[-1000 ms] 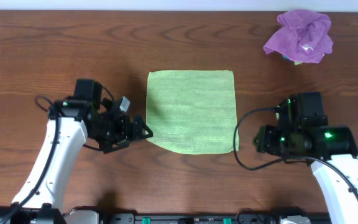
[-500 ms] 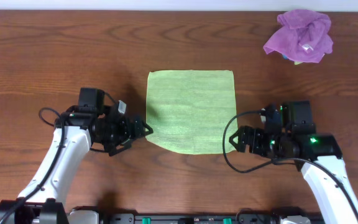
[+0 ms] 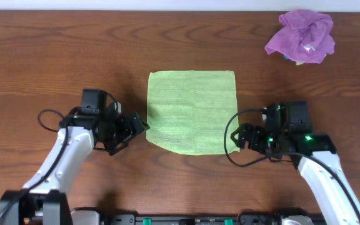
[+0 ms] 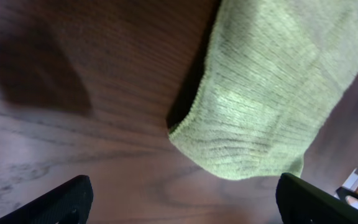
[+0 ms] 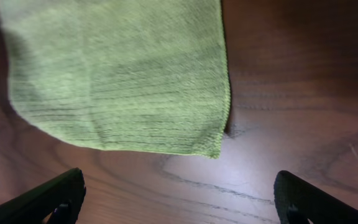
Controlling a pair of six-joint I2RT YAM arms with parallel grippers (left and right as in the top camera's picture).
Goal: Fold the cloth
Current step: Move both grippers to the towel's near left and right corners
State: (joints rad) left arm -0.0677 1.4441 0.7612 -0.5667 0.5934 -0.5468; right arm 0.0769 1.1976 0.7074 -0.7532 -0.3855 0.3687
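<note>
- Broadly, the desk is dark brown wood with flowing grain, and everything lies on it.
- At the middle of the desk lies the green cloth, roughly square, spread out, in a finely ribbed knit; its near left corner is rounded off.
- At the far right a purple cloth sits crumpled in a heap, well apart from the green one.
- The left pincer is just beside that rounded corner, fingers spread, grasping nothing. Only its wrist view shows the hem there curling up off the wood.
- The right pincer is just beside the near right corner, released and empty. Its wrist view shows that corner square and flat.
</note>
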